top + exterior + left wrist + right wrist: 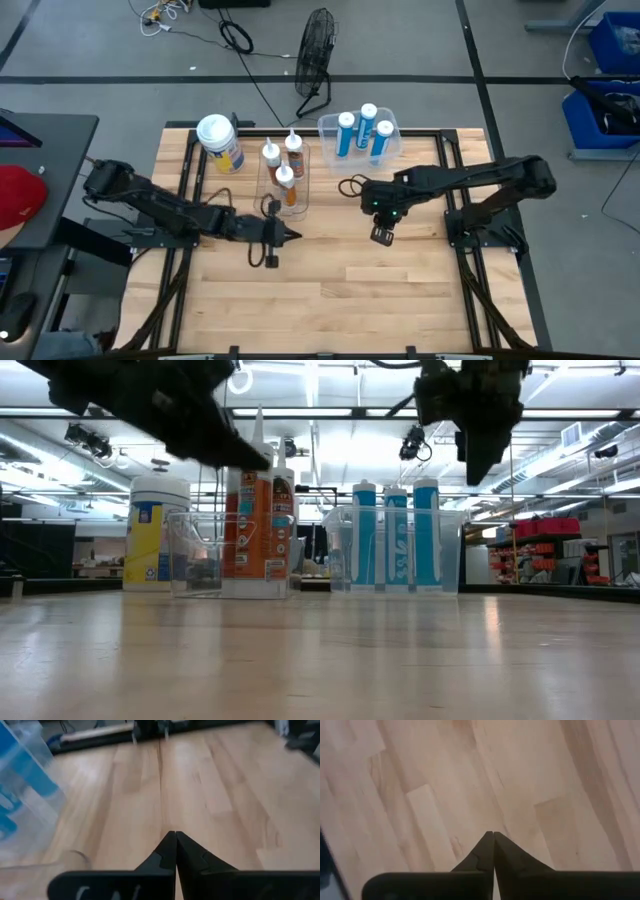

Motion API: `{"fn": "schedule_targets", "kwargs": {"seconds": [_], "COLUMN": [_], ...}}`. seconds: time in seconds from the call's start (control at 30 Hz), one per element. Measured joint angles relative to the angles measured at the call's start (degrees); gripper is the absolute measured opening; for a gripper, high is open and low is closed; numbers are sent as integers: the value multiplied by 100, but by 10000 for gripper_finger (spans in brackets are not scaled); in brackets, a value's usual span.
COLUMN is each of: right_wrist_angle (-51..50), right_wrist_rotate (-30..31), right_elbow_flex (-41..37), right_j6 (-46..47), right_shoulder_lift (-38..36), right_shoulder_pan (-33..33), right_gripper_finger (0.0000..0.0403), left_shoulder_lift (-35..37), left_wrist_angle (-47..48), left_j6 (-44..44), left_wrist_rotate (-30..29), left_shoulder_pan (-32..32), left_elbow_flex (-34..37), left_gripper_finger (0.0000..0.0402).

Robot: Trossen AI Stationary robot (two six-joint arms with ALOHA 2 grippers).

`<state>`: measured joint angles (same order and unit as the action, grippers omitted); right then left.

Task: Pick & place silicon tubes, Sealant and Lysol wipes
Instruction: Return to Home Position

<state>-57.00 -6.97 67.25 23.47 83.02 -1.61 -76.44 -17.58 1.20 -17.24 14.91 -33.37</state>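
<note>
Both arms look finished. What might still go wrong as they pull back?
The left end effector, shut, hangs just in front of the clear bin of orange tubes; a careless swing back might clip it and tip the tubes. The Lysol wipes stand upright beside that arm, so they might get knocked too. The right end effector, shut, hangs in front of the translucent bin of blue tubes, which poke above its rim.

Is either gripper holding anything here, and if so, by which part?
Nothing is held: the left gripper and the right gripper are both shut and empty.
</note>
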Motion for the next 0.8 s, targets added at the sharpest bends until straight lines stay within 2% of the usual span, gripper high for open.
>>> {"fn": "schedule_targets", "kwargs": {"seconds": [0.2, 0.4, 0.8], "right_wrist_angle": [601, 704, 919], "right_wrist_rotate": [71, 47, 51], "right_elbow_flex": [-605, -665, -665], "right_j6": [268, 329, 553], "right_shoulder_lift": [-148, -103, -100], "right_shoulder_pan": [0, 0, 39], "right_gripper_finger": [7, 14, 15], "left_shoulder_lift": [1032, 1890, 3505], "left_wrist_angle": [-332, -1345, -1463], "left_j6": [97, 139, -48], "left_wrist_rotate": [457, 1664, 1839], "left_shoulder_pan": [-356, -772, -1418], "left_elbow_flex": [558, 1468, 2379], "left_gripper_finger": [4, 4, 3]}}
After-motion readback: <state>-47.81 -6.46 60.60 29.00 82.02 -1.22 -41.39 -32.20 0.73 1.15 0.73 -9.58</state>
